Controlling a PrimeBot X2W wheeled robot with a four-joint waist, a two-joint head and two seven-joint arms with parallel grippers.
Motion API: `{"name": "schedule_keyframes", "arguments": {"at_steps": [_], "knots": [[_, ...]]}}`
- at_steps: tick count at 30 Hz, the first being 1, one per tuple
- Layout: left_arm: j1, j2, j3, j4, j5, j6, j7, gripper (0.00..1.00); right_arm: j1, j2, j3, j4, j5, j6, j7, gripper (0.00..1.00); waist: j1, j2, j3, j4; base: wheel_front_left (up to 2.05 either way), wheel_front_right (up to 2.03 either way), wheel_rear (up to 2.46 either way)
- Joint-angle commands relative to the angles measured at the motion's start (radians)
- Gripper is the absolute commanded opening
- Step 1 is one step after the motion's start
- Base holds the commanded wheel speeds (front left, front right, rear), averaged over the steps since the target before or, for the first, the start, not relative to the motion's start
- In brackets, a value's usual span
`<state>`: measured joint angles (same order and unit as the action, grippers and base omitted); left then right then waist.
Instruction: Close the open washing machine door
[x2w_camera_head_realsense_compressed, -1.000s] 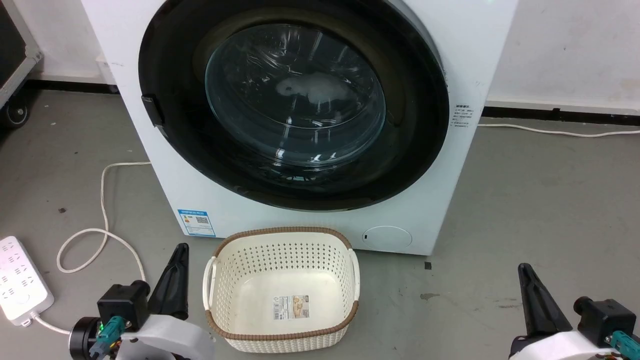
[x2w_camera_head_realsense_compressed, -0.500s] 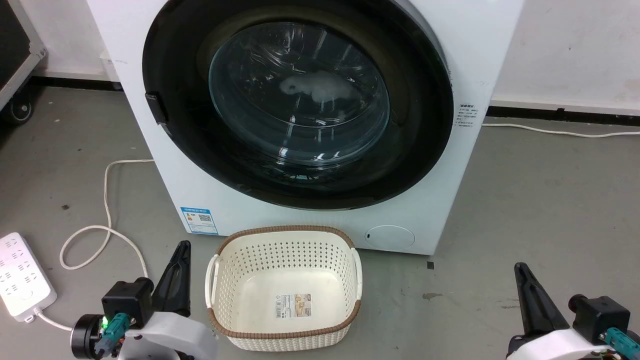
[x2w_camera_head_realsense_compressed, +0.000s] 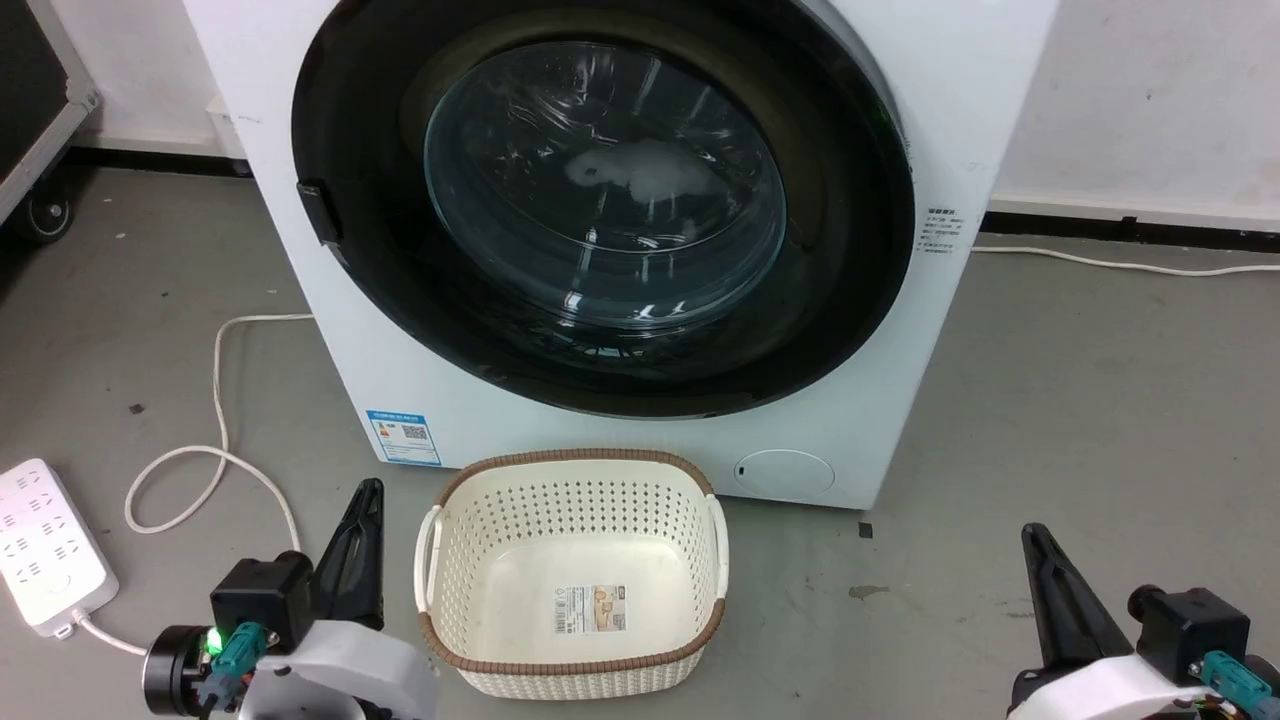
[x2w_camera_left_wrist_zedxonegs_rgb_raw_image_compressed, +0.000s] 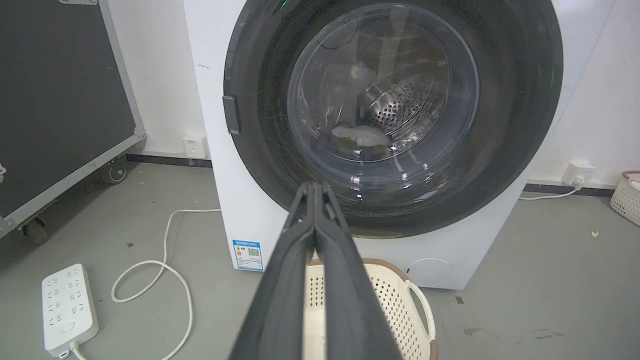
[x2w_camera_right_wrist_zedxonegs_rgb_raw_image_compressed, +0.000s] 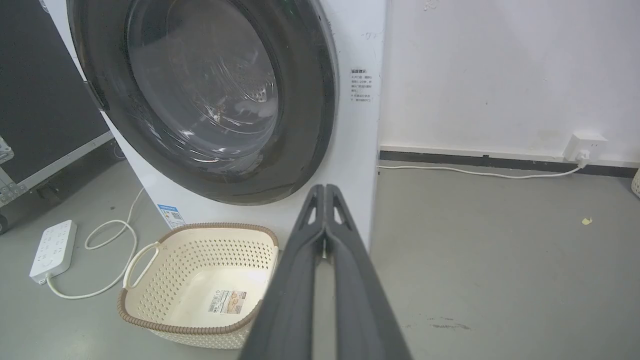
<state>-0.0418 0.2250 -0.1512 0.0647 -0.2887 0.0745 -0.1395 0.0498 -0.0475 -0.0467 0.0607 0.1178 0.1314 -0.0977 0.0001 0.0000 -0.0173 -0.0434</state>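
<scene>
Since 1 second ago the whole head view has slid a little to the right, so the camera has turned; nothing on the floor has changed place against the rest, and both grippers keep their low positions.

The washing machine door (x2w_camera_head_realsense_compressed: 850, 250) is slightly open, its catch side standing off the front of the washing machine (x2w_camera_head_realsense_compressed: 950, 110), a white, smooth-sided box. Its wide rim is glossy black and round, and the centre is a bulging bowl of clear glass with streaky reflections. A small black rectangular catch (x2w_camera_head_realsense_compressed: 320, 212) sits on the rim's left edge. Through the glass, the left wrist view shows the perforated steel drum (x2w_camera_left_wrist_zedxonegs_rgb_raw_image_compressed: 400, 105) and a pale, soft-looking shape (x2w_camera_left_wrist_zedxonegs_rgb_raw_image_compressed: 362, 135) low inside it.

Low on the machine's front are a blue label (x2w_camera_head_realsense_compressed: 403, 438) and a round flap (x2w_camera_head_realsense_compressed: 785, 472).

A cream plastic basket (x2w_camera_head_realsense_compressed: 580, 457), perforated, with a brown woven-look rim and 2 loop handles, stands on the grey floor (x2w_camera_head_realsense_compressed: 1050, 420) just in front of the machine.

The left gripper (x2w_camera_head_realsense_compressed: 371, 490) hangs left of the basket, its 2 long matte dark fingers pressed together on nothing. The right gripper (x2w_camera_head_realsense_compressed: 1030, 532) hangs well right of the basket, fingers likewise closed and empty.

A white power strip (x2w_camera_head_realsense_compressed: 45, 545) and a looping white cable (x2w_camera_head_realsense_compressed: 215, 400) lie on the floor at left.
</scene>
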Motion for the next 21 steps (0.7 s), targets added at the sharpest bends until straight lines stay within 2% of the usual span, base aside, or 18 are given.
{"name": "schedule_keyframes", "arguments": {"at_steps": [1,21], "knots": [[0.013,-0.012,0.008,-0.008,0.018,-0.009,0.009,0.00,-0.015,-0.001,0.003,-0.008,-0.011,0.000,0.006,0.00,-0.0001,0.0000,0.000,0.001,0.00,0.00,0.00],[0.021,-0.056,0.047,-0.023,0.092,-0.027,0.045,0.00,-0.025,-0.001,0.015,-0.023,-0.040,0.000,0.031,0.00,-0.0001,0.0000,0.005,0.013,0.00,0.00,0.00]]}}
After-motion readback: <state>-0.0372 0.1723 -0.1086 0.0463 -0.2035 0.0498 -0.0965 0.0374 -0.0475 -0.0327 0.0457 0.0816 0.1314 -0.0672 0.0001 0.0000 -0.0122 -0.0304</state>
